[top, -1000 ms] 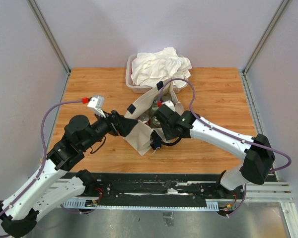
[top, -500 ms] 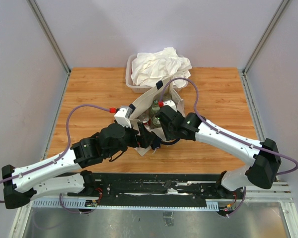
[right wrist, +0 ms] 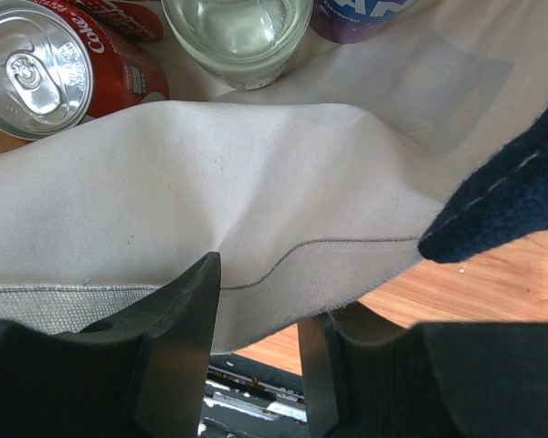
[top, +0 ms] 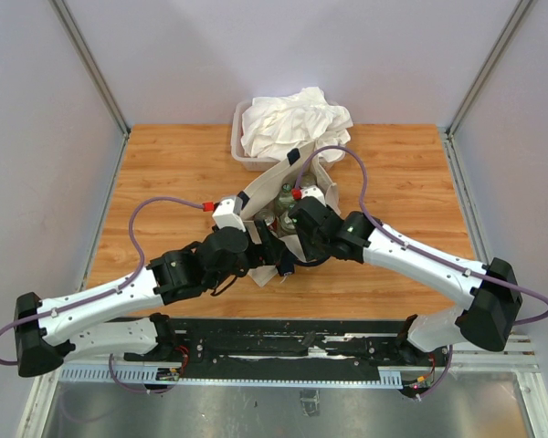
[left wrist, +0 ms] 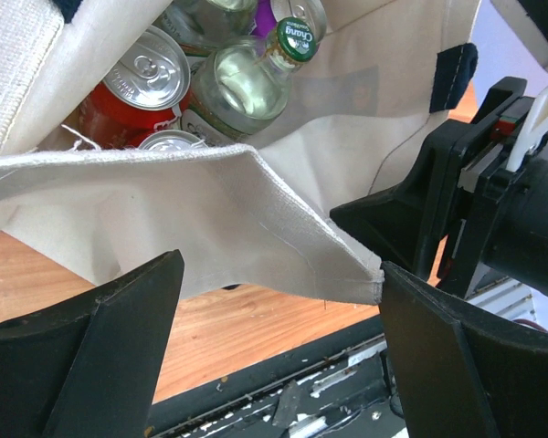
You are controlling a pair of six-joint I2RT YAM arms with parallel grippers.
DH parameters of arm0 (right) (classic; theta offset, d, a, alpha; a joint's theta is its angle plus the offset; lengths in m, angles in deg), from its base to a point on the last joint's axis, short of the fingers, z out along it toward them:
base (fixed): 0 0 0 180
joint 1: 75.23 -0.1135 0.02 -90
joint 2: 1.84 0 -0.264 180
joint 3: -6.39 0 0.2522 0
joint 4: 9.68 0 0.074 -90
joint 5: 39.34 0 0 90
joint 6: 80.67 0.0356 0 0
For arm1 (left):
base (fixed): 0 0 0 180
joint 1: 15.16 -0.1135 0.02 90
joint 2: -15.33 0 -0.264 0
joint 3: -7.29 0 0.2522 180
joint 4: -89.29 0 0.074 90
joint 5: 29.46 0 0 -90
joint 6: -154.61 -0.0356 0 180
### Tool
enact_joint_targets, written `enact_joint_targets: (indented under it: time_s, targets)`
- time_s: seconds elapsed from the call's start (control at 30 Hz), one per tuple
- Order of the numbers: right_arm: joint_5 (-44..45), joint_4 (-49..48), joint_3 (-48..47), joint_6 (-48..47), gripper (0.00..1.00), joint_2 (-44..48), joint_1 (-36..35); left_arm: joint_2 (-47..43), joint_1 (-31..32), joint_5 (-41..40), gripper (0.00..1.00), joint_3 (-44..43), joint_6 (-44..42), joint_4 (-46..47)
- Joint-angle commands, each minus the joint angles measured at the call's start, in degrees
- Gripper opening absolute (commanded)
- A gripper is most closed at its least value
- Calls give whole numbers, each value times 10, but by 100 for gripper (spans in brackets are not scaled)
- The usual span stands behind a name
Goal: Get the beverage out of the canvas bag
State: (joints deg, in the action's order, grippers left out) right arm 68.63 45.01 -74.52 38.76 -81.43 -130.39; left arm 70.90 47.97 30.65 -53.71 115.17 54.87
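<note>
A wooden table seen from above, with two black and white robot arms reaching in from the near edge and meeting at a cream canvas bag that sits near the middle of the table; just behind the bag stands a clear tub heaped with white cloth; the bag lies slumped with its mouth open, and the drinks are inside it; the left wrist view looks into that mouth and shows a red can with a silver top, a clear glass bottle with a green cap beside it, and the silver top of another can just below them; part of a purple can shows at the top edge of the right wrist view; the left gripper has its fingers spread wide, one on either side of a folded stretch of the bag's rim, gripping nothing; the right gripper is drawn narrow and has the stitched hem of the canvas at its part-open fingers, close to a navy strap; the two grippers sit near each other at the near side of the bag.
</note>
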Motion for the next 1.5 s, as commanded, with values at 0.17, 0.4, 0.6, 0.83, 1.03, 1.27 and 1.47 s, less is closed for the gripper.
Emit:
enact_joint_targets:
  time_s: [0.17, 0.4, 0.6, 0.83, 1.03, 1.27, 1.47]
  targets:
    - [-15, 3, 22, -7, 39, 7, -12, -59, 3, -50, 88, 10, 37, 40]
    - [-16, 1, 23, -9, 39, 8, -12, -56, 3, -68, 90, 8, 42, 30]
    - [-16, 0, 22, -10, 39, 9, -12, -10, 3, -42, 89, 1, 46, 30]
    - [-16, -3, 23, -13, 39, 9, -12, -2, 3, -50, 88, 0, 54, 13]
    - [-23, -11, 27, -13, 39, 8, -13, -17, 3, -67, 69, 21, 84, -19]
    - [-27, -13, 27, -13, 39, 1, -13, -27, 3, -68, 43, 38, 110, -50]
    - [-26, -13, 26, -13, 39, -4, -13, -17, 3, -34, 10, 58, 120, -84]
